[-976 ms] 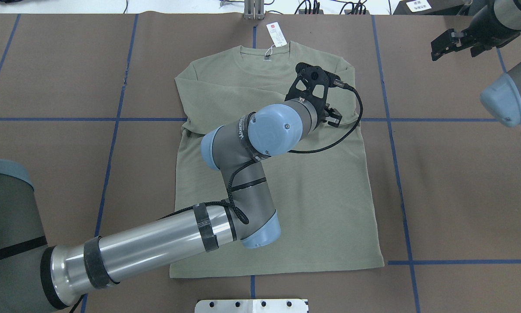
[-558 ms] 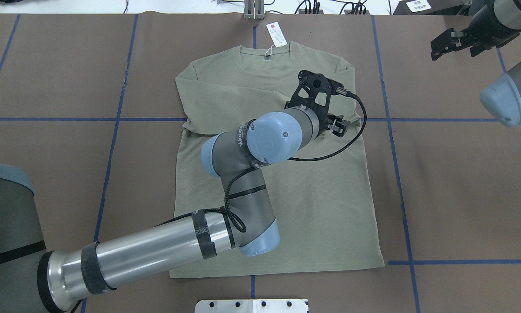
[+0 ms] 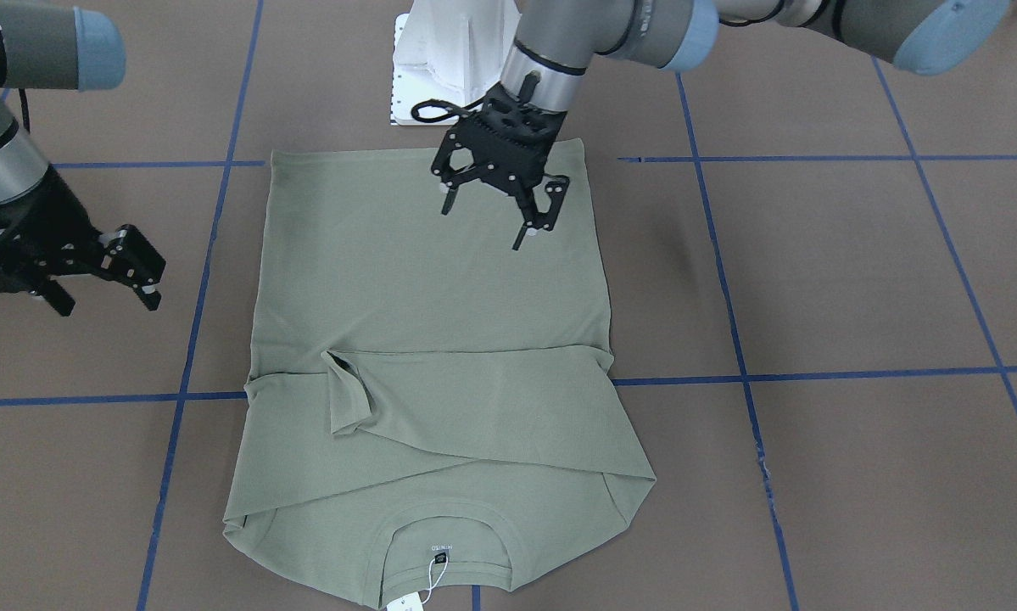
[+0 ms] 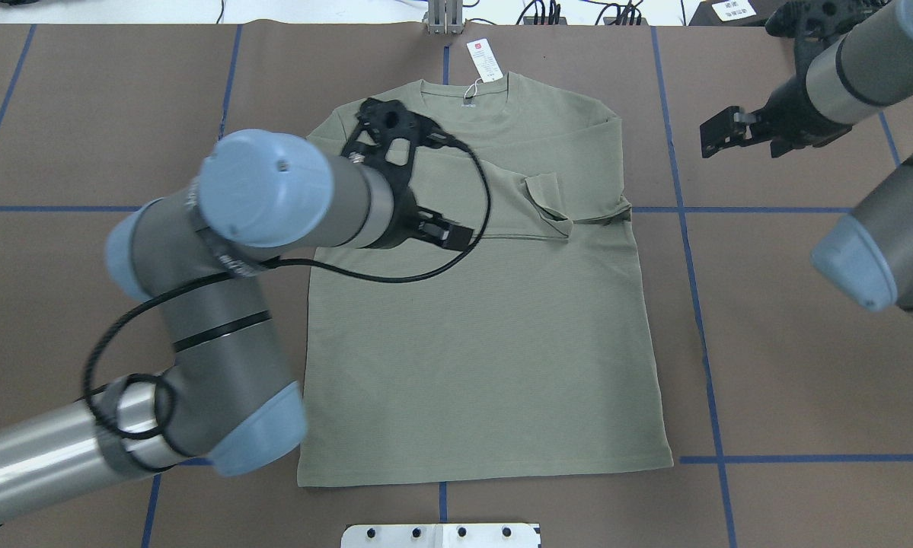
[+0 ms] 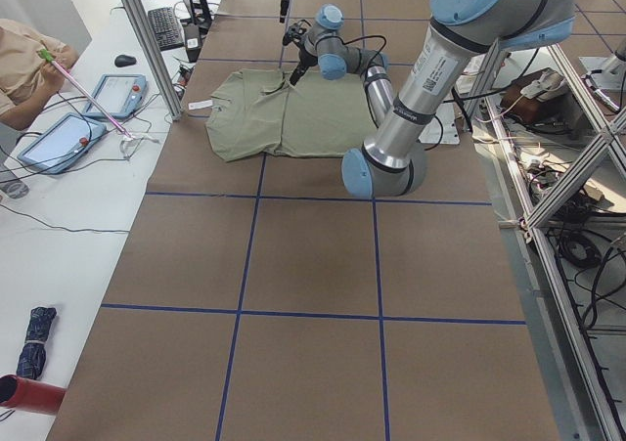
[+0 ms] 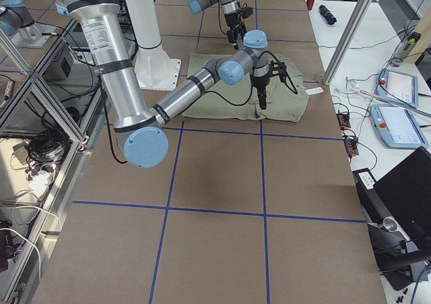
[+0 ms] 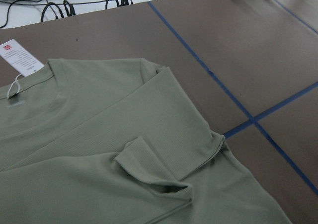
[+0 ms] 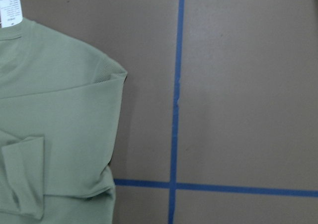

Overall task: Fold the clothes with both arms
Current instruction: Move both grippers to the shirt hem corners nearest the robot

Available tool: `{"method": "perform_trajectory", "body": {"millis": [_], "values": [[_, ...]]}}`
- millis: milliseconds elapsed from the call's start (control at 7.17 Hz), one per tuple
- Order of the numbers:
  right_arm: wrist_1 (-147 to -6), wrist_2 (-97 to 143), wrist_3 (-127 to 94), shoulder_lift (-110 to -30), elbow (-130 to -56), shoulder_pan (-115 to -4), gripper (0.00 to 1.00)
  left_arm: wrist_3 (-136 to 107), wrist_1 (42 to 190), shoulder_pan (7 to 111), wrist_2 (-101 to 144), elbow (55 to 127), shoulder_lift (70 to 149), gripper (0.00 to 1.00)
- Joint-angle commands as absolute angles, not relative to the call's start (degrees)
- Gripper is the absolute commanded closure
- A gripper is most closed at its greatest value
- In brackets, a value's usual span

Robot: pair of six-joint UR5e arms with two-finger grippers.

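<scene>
Clearly the sleeve stage looks finished. The shirt lies flat and face up on the brown table, with its collar and white hang tag at the far edge from the robot and its hem nearest the base. The 2 sleeves are drawn in across the chest, making a band of doubled cloth below the collar. 1 cuff is flipped back as a small loose flap near the robot's right edge of the shirt. From these angles I cannot say for sure which sleeve it belongs to.

The left gripper hangs in the air above the shirt with its fingers spread and nothing between them. The right gripper is beside the shirt, over bare table on the robot's right. Its fingers are also parted and empty.

I judge the body fold comes next. Each gripper should come down on 1 of the 2 hem corners and pinch both layers. The 2 arms should then lift together and carry the hem up toward the collar. They need matched height and pace, or the cloth will skew. The loose cuff may slide or bunch under the fold, so it is worth watching.
</scene>
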State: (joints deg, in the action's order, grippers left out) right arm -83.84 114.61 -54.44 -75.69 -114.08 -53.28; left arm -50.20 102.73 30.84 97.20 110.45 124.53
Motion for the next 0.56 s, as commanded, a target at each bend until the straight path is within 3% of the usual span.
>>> {"method": "perform_trajectory", "body": {"millis": [0,279,418], "values": [[-68.4,103.7,-75.1,-89.2,-123.7,-38.0,0.0,-60.7,103.4,30.9,98.2,123.7,110.1,0.0],[-57.9,86.5,-89.8,-101.1,-126.8,-19.9,0.0,-76.1,121.3,19.1,93.8,123.5,97.4,0.0],[-57.8,83.3,-93.9,-104.9,-128.9,-15.3,0.03,-80.8,127.9,13.2,87.3,123.5,92.0,0.08]]}}
